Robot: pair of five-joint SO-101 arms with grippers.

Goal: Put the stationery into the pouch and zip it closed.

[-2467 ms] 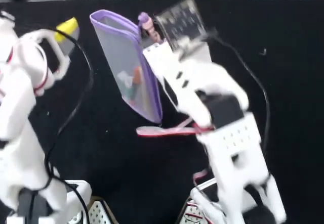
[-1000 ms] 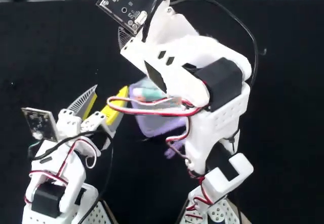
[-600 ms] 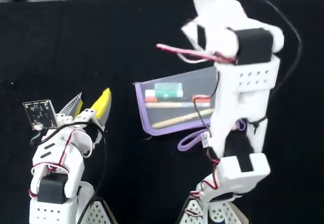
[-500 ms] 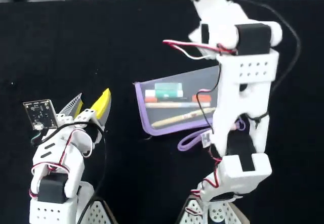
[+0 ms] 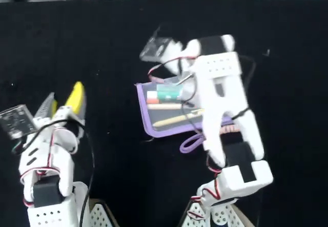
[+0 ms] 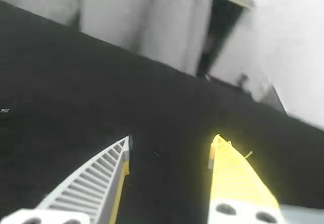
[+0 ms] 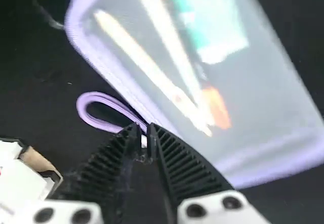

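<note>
Pouch [image 5: 163,115] lies under bent right arm [image 5: 220,83]; right tool [image 7: 143,129] pinched together, left tool [image 6: 170,139] spread.

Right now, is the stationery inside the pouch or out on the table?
Inside: the stationery shows through the clear pouch, within its purple edge.

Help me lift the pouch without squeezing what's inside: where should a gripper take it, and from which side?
Probably the purple loop, approached from the arms' side. It sticks out from the pouch's near edge, thin and clear of the stationery, while the pouch body lies flat and wide, giving the fingers little to close on.
</note>
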